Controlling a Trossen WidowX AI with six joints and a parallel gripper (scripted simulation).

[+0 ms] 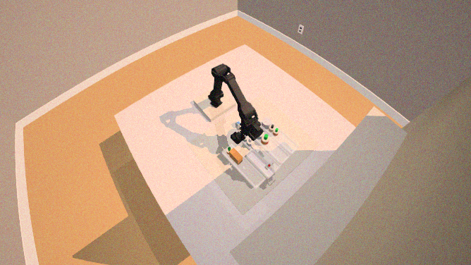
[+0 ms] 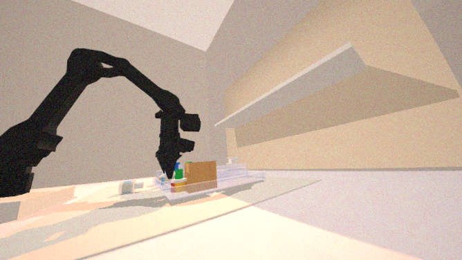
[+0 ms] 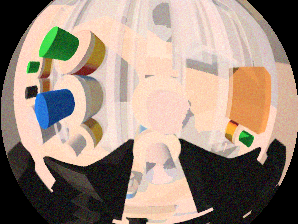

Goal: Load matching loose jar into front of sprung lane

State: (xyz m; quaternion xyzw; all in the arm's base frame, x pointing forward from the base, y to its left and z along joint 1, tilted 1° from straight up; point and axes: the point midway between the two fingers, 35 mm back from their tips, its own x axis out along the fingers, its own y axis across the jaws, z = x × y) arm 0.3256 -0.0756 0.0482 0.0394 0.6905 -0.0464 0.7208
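End effector (image 3: 160,163): clenched on a pale jar (image 3: 160,111), with the jaws standing apart at its two sides.
Pale jar: upright at the front of the clear lane rack (image 1: 278,152), seen from above in the wrist view.
Orange box (image 1: 235,155): in the rack's outer lane, near the jar.
Blue-lidded jar (image 3: 63,104): on the other side of the pale jar.
Green-lidded jar (image 3: 68,48): just beside the blue-lidded one.
Rack: on the worktop (image 1: 169,155).
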